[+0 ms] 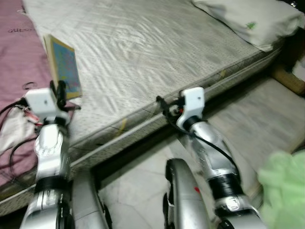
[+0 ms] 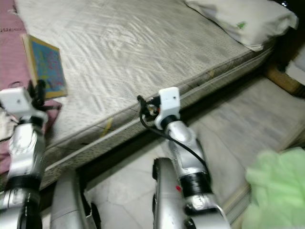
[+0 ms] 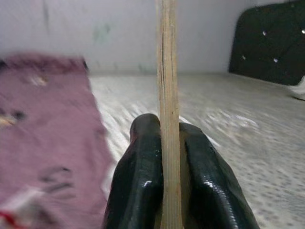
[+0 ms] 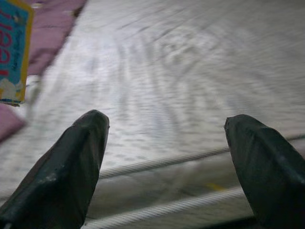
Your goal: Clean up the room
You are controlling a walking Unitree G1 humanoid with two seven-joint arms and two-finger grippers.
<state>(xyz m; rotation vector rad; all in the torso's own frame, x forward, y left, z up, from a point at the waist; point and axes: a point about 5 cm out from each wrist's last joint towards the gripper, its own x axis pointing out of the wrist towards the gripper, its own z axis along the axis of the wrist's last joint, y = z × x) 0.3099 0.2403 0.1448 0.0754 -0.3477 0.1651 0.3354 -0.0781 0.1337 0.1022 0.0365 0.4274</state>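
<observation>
In the left eye view, the left end effector (image 1: 61, 94) is raised at the left, over the near edge of the mattress (image 1: 143, 52), and it holds a thin book (image 1: 64, 67) upright by its lower edge, the blue and yellow cover facing right, just beside the border where a pink blanket (image 1: 16, 62) lies on the bed's left side. The right end effector (image 1: 162, 106) hangs near the mattress's near edge, at the middle of the scene, with a black cable looping from its white wrist housing down the silver forearm. A white pillow (image 1: 250, 21) lies at the far right corner of the mattress, and a pale green cloth (image 1: 283, 191) shows blurred at the near right, above the tiled floor (image 1: 138, 191). The right eye view shows the same scene shifted: the book stands at the far left and the pillow at the far right. In the left wrist view, the two black fingers (image 3: 143, 176) are closed narrowly on the book's edge, which rises straight between them as a tan strip, with the pink blanket to one side and a dark padded headboard (image 3: 269, 43) at the far end of the bed. In the right wrist view, the right fingers (image 4: 66, 176) stand wide apart and hold nothing, pointing over the piped edge of the mattress, with the book's blue cover at the far left.
</observation>
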